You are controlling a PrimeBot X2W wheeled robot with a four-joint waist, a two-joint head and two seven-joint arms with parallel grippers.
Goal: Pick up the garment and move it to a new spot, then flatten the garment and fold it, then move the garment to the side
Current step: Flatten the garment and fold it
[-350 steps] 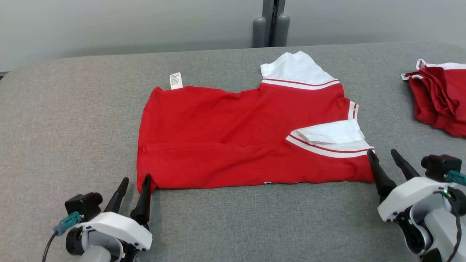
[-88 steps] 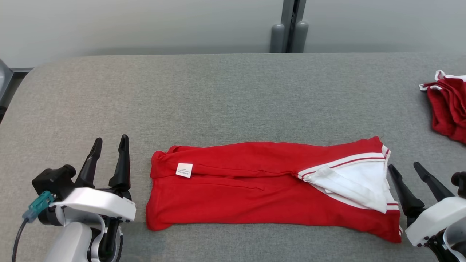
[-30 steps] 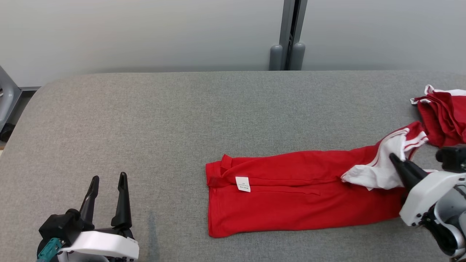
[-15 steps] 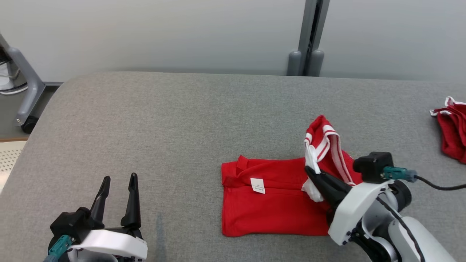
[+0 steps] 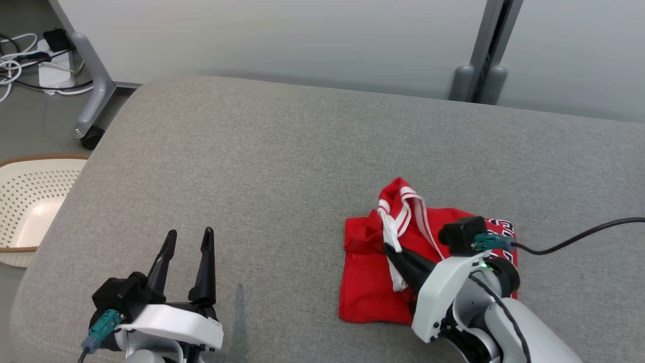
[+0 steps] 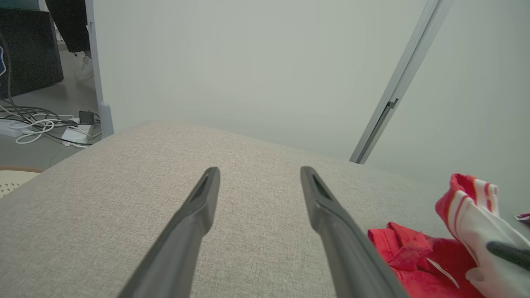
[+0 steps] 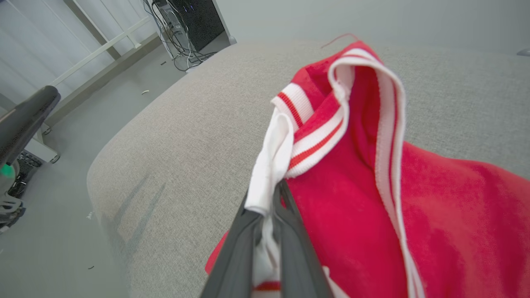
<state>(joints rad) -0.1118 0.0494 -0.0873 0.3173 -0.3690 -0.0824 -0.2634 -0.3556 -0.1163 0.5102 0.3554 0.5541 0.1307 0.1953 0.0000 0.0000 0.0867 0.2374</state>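
Note:
The garment (image 5: 368, 282) is a red shirt with white, red-striped trim, lying folded over itself on the grey padded table (image 5: 282, 151). My right gripper (image 5: 389, 248) is shut on the garment's white sleeve end, holding it raised over the red body; the right wrist view shows white cloth pinched between the fingers (image 7: 290, 244), with the garment (image 7: 434, 215) draped to the right. My left gripper (image 5: 187, 236) stands open over bare table at the lower left, apart from the cloth. In the left wrist view, the left gripper (image 6: 258, 171) is open and the garment (image 6: 418, 256) lies at the lower right.
A perforated cream basket (image 5: 30, 201) sits on the floor off the table's left edge. Cables and a power strip (image 5: 30, 55) lie on the floor at the far left by a grey wheeled frame leg (image 5: 93, 91). A grey post (image 5: 478, 75) stands behind the table.
The head camera has swung left. My right gripper has carried the sleeve end leftward over the garment's body, shortening the garment into a compact fold. The left gripper stays open and idle.

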